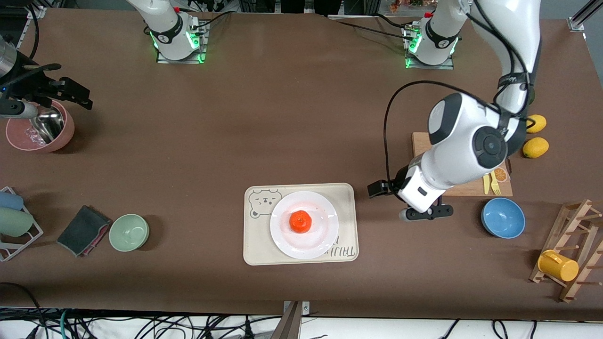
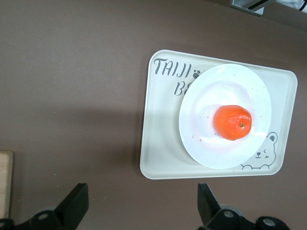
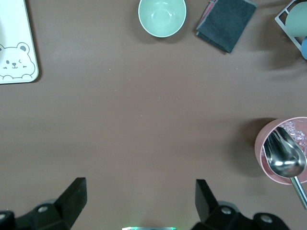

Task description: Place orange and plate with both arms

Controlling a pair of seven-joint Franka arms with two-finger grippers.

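Orange point(image 1: 300, 221): sits centred on plate point(image 1: 325, 235). Plate: rests on bear-printed tray point(image 1: 348, 197) on tabletop point(image 1: 282, 117). Left tool point(image 2: 143, 206): fingers spread, empty, hovering just beside the tray. Right tool point(image 3: 140, 201): fingers spread, empty, near pink bowl point(image 1: 66, 136), well apart from the orange.

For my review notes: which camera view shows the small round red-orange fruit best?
The left wrist view: the small round red-orange orange appears large and unobstructed there, its stem dimple visible, sitting on the round white glossy plate. The front view also shows the orange whole, but smaller. The right wrist view does not show it.
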